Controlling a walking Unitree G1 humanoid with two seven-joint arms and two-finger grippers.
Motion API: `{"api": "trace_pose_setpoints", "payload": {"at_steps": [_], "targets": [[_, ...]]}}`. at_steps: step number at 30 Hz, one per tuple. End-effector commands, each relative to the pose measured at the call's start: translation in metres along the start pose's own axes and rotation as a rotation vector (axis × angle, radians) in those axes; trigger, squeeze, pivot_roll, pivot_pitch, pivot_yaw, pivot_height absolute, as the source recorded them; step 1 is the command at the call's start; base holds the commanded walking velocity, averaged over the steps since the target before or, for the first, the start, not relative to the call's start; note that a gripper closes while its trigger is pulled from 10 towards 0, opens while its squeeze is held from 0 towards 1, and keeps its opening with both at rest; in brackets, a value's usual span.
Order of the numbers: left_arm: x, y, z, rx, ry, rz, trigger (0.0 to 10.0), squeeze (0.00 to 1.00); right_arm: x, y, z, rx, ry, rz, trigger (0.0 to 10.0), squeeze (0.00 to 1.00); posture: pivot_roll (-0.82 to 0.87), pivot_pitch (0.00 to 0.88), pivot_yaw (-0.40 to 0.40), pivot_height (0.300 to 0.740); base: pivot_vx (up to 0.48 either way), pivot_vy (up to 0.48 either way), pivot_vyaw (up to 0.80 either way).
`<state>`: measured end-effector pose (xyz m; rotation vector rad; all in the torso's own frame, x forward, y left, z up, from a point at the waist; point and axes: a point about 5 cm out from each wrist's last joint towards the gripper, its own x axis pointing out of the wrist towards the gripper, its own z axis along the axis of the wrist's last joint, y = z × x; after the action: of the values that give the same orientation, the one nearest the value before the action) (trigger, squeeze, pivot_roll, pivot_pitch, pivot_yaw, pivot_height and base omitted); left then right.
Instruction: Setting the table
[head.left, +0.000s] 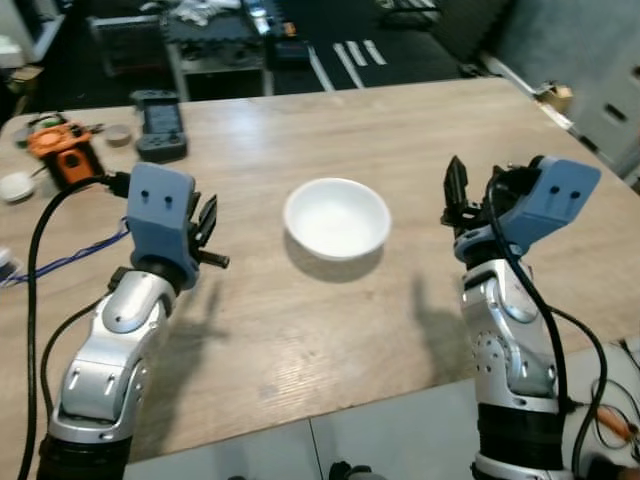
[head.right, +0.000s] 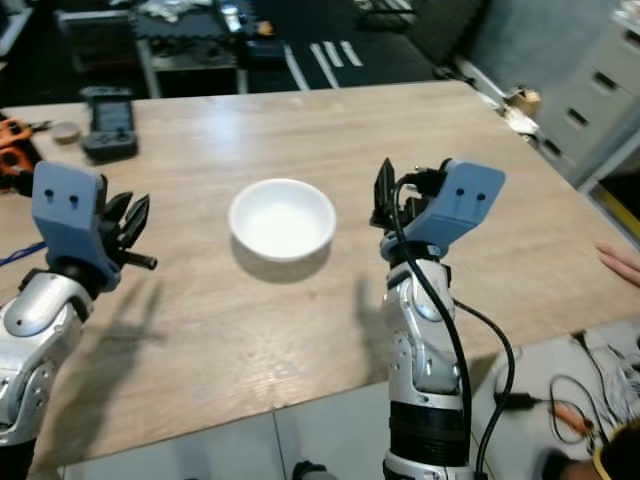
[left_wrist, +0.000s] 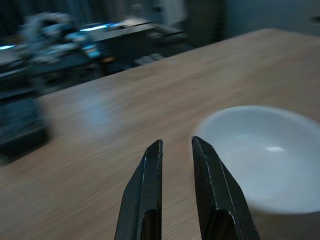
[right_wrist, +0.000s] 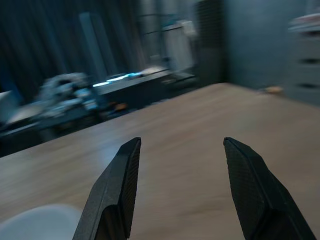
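A white bowl (head.left: 337, 217) is seen standing upright near the middle of the wooden bench (head.left: 330, 330), empty and untouched by either arm.

The left hand (head.left: 207, 225) is held above the bench on the robot's left of the bowl, apart from it. The silver forearm is raised from the near edge, with the blue wrist housing uppermost and the black fingers pointed toward the bowl. In the left wrist view the two fingers (left_wrist: 145, 195) are shown close together, with only a narrow gap between them and nothing held; the bowl (left_wrist: 260, 155) is seen just beyond and to one side of the tips.

The right hand (head.left: 462, 195) is held above the bench on the robot's right of the bowl, also apart from it. The forearm is set nearly upright, the wrist bent so that the fingers are directed forward over the bench. In the right wrist view the fingers (right_wrist: 117, 192) are shown spread wide, with nothing between them, and the bowl's rim (right_wrist: 40, 222) is seen at the corner below.

At the far left of the bench a black controller (head.left: 159, 124), an orange device (head.left: 60, 148) and a small white round object (head.left: 16, 186) are noted, well apart from the bowl. A black cable (head.left: 45, 250) is run along the left arm. At the right edge of the right eye view, a person's fingertips (head.right: 622, 265) are seen.
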<state>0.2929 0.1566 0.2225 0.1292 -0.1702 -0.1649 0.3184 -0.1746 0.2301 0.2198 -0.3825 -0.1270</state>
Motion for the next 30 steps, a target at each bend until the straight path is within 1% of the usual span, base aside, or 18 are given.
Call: {"api": "trace_pose_setpoints", "payload": {"at_steps": [1,4,6,9,15,20,24,30], "targets": [[0.000,-0.001,-0.002,0.011,0.003,-0.004,10.0,0.00,0.002,-0.003,0.002,-0.001,-0.003,-0.027,10.0,0.00,0.05,0.090,0.031,0.740,0.000,0.000,-0.80],[0.001,-0.002,-0.003,0.014,0.003,-0.005,10.0,0.00,0.002,-0.003,0.002,-0.003,-0.006,-0.034,10.0,0.00,0.04,0.093,0.029,0.740,0.000,0.000,-0.80],[0.003,-0.005,-0.002,0.016,-0.004,-0.007,10.0,0.00,-0.001,-0.005,0.001,-0.012,0.001,-0.044,10.0,0.00,0.05,0.093,0.031,0.740,0.000,0.000,-0.80],[0.004,-0.009,0.000,0.014,-0.016,-0.037,10.0,0.00,-0.003,-0.010,-0.003,-0.027,0.016,-0.059,10.0,0.00,0.06,0.091,0.036,0.740,0.000,0.000,-0.80],[0.009,-0.010,0.001,0.016,-0.022,-0.054,10.0,0.00,-0.001,-0.011,-0.001,-0.033,0.009,-0.068,10.0,0.00,0.04,0.091,0.037,0.740,0.000,0.000,-0.80],[0.012,-0.015,0.004,0.012,-0.038,-0.068,10.0,0.00,0.000,-0.013,-0.002,-0.048,0.012,-0.064,10.0,0.00,0.04,0.080,0.039,0.740,0.000,0.000,-0.80],[0.012,-0.012,0.000,0.014,-0.031,-0.063,10.0,0.00,0.001,-0.013,0.000,-0.050,0.007,-0.069,10.0,0.00,0.03,0.073,0.033,0.740,0.000,0.000,-0.80],[0.011,-0.013,-0.001,0.015,-0.034,-0.064,10.0,0.00,0.002,-0.014,-0.001,-0.057,0.012,-0.063,10.0,0.00,0.03,0.070,0.032,0.740,0.000,0.000,-0.80]]}}
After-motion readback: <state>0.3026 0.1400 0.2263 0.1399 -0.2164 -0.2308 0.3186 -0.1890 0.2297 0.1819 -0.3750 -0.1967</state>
